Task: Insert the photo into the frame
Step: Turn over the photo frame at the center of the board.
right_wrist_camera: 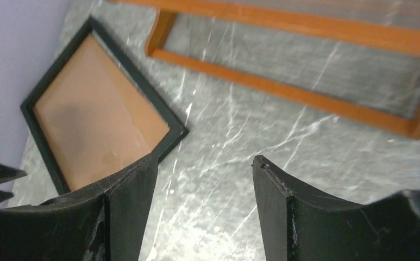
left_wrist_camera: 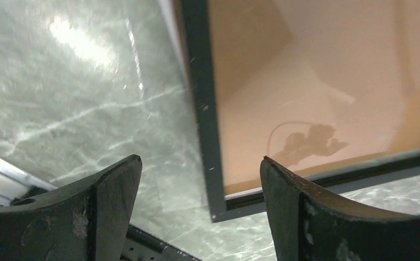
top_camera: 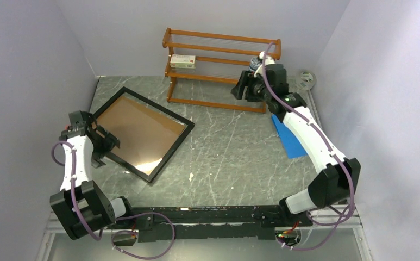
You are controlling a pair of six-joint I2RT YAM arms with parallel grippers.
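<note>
Frame [top_camera: 159, 106] lying flat, brown board [top_camera: 139, 133] apparently inside it.

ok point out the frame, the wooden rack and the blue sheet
frame [top_camera: 142, 133], top view, middle of its glass pane
wooden rack [top_camera: 217, 104], top view, its bottom front rail
blue sheet [top_camera: 286, 138], top view, its uncovered left part

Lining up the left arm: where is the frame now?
Top view: the frame lies flat on the left side, beside the left fingers, left of the wooden rack.
</note>
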